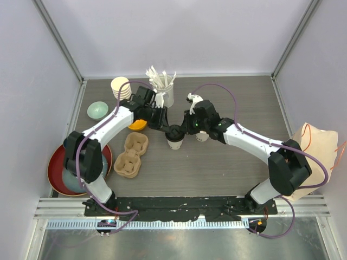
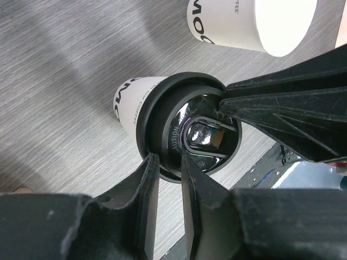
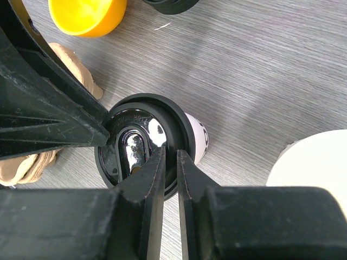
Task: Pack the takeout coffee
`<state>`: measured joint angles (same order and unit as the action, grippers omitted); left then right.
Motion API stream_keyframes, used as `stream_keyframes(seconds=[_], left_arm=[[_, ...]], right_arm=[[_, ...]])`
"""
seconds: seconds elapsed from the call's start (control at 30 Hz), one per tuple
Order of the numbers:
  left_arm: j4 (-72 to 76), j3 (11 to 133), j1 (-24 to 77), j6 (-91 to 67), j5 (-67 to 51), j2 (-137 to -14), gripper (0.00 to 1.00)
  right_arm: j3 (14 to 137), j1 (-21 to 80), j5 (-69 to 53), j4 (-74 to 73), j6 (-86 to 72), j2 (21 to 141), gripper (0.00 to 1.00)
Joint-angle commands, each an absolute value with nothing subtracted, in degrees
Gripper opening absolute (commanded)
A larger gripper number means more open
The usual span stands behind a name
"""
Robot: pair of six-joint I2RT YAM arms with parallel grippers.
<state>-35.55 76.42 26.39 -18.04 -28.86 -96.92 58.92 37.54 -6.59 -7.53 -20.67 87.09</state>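
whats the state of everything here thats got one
lidded cup: upright, black lid on
second cup: no lid
cup carrier: all wells empty
left gripper: part open, fingertips on the lidded cup's lid
right gripper: slightly open, fingertips on the same lid

The capped cup [image 1: 174, 143] stands upright near the middle of the table [image 1: 227, 168], a small white paper cup with black lettering down its side. Its round black lid [image 2: 157, 103] is glossy, with an oval sip recess and raised caution text (whether it is pressed fully home cannot be told). The lid sits between the fingertips of the left gripper [image 2: 169, 162] on one side and the right gripper [image 3: 171, 157] on the opposite side. The second cup [image 1: 201, 135], same white paper and print, stands just beside it on the right arm's side, open-topped
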Motion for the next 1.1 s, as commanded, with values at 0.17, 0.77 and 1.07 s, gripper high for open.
stream_keyframes(seconds=[0.17,0.77,1.07], left_arm=[[-40.51,79.80,27.07,-14.50,-31.02,-97.56,0.29],[-45.79,85.35,26.19,-12.30,-30.59,-95.89,0.40],[-41.57,80.95,24.35,-20.74,-30.50,-94.04,0.39]], right_arm=[[62.57,38.32,-6.07,-14.85,-20.48,86.92,0.31],[66.56,38.32,-23.05,-13.56,11.74,78.24,0.64],[59.84,38.41,-42.89,-15.81,56.06,74.97,0.45]])
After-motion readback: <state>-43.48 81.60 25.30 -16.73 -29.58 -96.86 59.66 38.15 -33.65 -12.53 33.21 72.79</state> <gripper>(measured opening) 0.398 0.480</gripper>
